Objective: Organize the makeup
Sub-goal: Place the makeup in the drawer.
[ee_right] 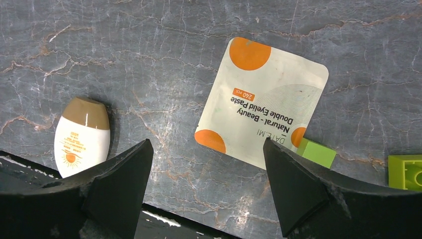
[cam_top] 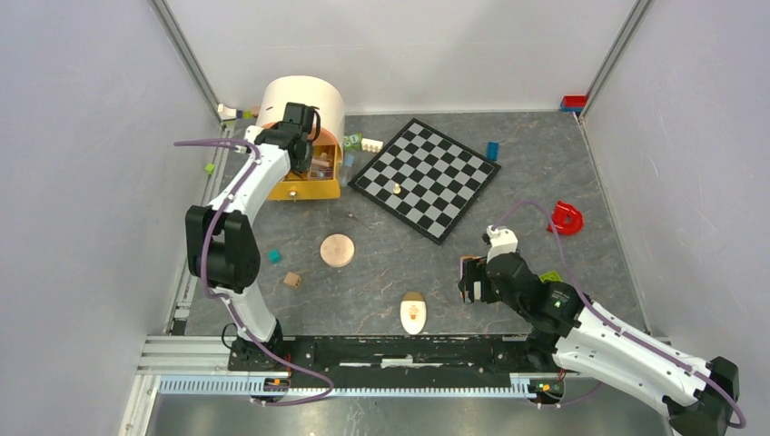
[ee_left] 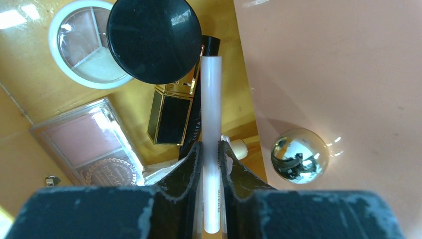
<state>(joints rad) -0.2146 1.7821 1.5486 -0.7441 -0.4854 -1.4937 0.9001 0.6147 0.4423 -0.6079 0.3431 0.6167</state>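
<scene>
Sachet (ee_right: 261,102) lies flat on the table (ee_right: 149,50), centre of the right wrist frame, just ahead of the right gripper (ee_right: 206,147), jaws wide and empty. Left gripper (ee_left: 210,149) pinches a white stick (ee_left: 211,89), long axis running up-frame, over the yellow tray (ee_left: 25,64).

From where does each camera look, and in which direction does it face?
Top external: above and behind the bases, facing down at the table; the left arm and right arm show.
Left wrist: faces into the gold organizer; left gripper shut on a white stick.
Right wrist: faces down at the sachet; open right gripper shows.
Top and right wrist views share the cream bottle.
</scene>
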